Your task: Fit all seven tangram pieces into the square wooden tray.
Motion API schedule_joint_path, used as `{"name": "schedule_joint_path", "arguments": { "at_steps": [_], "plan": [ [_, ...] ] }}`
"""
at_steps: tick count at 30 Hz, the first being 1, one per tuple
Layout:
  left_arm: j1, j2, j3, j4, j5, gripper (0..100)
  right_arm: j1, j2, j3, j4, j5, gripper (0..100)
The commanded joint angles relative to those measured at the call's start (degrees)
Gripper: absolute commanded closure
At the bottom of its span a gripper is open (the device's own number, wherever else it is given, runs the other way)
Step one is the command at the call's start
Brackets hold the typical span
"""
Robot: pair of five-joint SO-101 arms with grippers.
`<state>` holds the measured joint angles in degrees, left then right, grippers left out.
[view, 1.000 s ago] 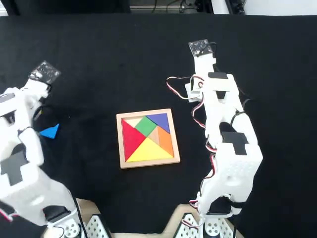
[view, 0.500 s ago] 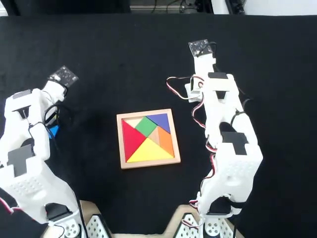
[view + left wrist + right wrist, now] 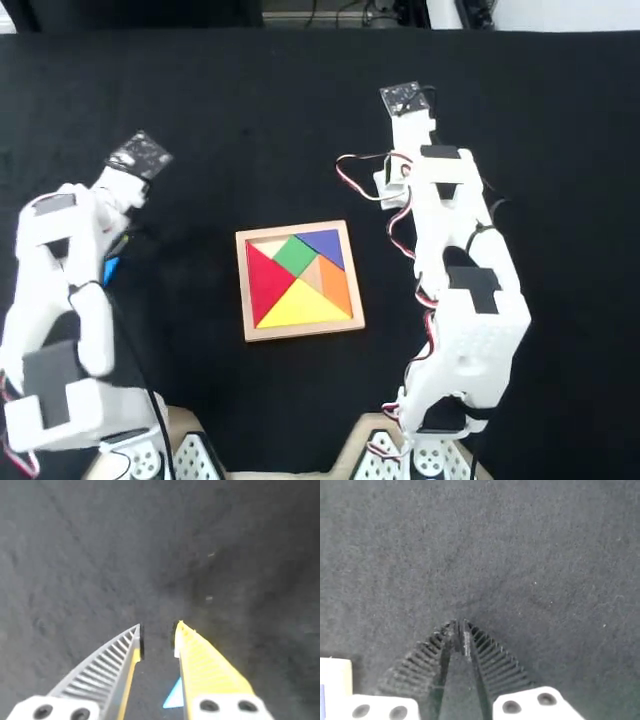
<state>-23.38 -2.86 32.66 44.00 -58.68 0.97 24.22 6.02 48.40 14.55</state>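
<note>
Black desk (image 3: 220, 120); wooden tray (image 3: 243, 285) at centre. Blue triangle (image 3: 109, 268) near left edge, half hidden under left arm. Left fingers (image 3: 179, 632) open, swung over it since; right fingers (image 3: 458, 626) closed, unmoved.

This looks like a robotics lab or workshop bench, seen from above. My left arm (image 3: 60, 290) and right arm (image 3: 462, 280), both white plastic, stand side by side on a surface (image 3: 220, 110) draped in black cloth. Loose red, white and black wires (image 3: 350, 178) loop along my right arm. My bases (image 3: 198, 460) sit at the near edge on pale wood (image 3: 170, 411). Dark cables (image 3: 340, 12) lie along the far edge.
</note>
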Motion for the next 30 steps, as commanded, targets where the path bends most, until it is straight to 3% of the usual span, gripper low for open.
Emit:
{"name": "schedule_joint_path", "arguments": {
  "at_steps": [1, 7, 13, 20, 30],
  "plan": [
    [5.8, -7.6, 3.6, -1.1, 4.1, 87, -0.2, -3.5, -2.1, 0.4, 0.7, 98.7],
    [11.3, -5.2, 7.0, -7.0, 7.9, 87, -0.2, -3.5, -2.1, 0.4, 0.7, 98.7],
    [15.2, 3.5, 5.8, -6.8, 10.5, 87, -0.2, -3.5, -2.2, 0.4, 0.7, 98.7],
    [18.9, 4.3, 1.0, 8.2, 8.1, 87, -0.2, -3.5, -2.2, 0.4, 0.7, 98.7],
    [22.5, 3.8, 5.1, 11.6, 3.9, 87, -0.2, -3.7, -2.0, 0.6, 0.7, 98.7]
  ]
}}
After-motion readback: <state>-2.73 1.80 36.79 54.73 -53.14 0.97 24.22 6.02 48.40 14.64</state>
